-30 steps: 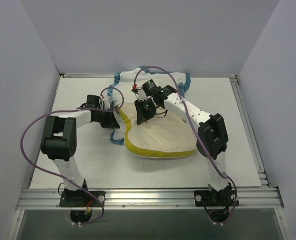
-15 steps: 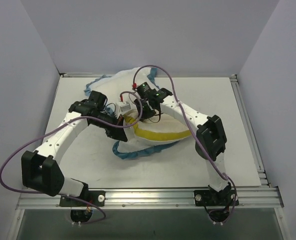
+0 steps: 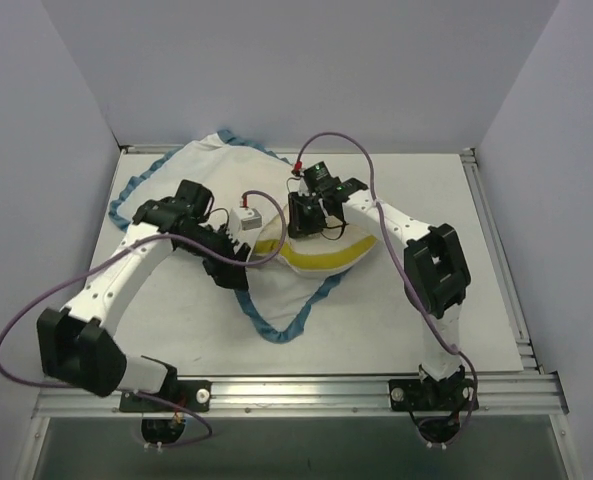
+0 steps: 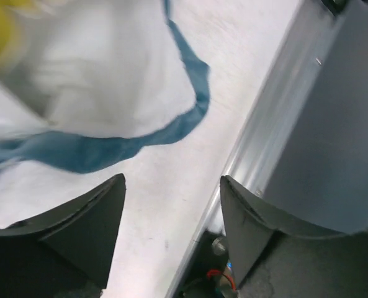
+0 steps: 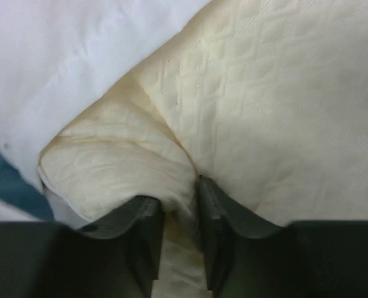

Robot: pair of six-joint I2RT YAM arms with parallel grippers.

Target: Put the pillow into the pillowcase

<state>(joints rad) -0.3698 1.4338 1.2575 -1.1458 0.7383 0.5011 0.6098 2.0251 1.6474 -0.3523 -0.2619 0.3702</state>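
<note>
Top view: white table (image 3: pixel 426 330). On it the pillowcase (image 3: pixel 276 295), white side out, centre-left. The pillow (image 3: pixel 321 258) sits partly under it, yellow band showing at right.

Left wrist: left gripper (image 4: pixel 171 181) spread, empty, near the teal hem (image 4: pixel 78 155).

Right wrist: right gripper (image 5: pixel 180 208) pinches a pillow fold.

You should regrasp the hem and draw it over, holding the pinch firm.

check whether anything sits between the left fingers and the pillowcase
Nothing visible does. The left fingers stand open over the table, and the pillowcase lies just ahead of them, its teal trim nearest, with only bare tabletop in the gap.
</note>
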